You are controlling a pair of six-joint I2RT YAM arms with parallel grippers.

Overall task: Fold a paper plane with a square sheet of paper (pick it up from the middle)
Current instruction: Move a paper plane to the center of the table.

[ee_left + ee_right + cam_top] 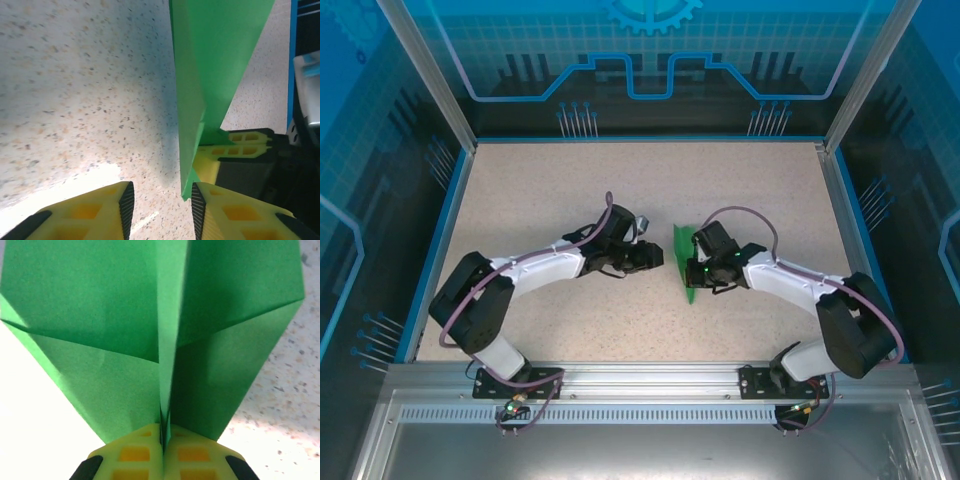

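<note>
The square sheet of paper is bright green and folded along a centre crease into a pointed paper plane shape. It stands on edge at mid-table between the two grippers. My right gripper is shut on the centre fold of the green paper, whose two wings spread out to either side. My left gripper is open. The lower edge of the paper hangs just inside its right finger, with no pinch on it. The right gripper's yellow fingers show behind the paper.
The speckled beige tabletop has a blue rim and dark, blue-patterned walls around it. Both arms reach in towards the middle from the near edge, with their grippers close together.
</note>
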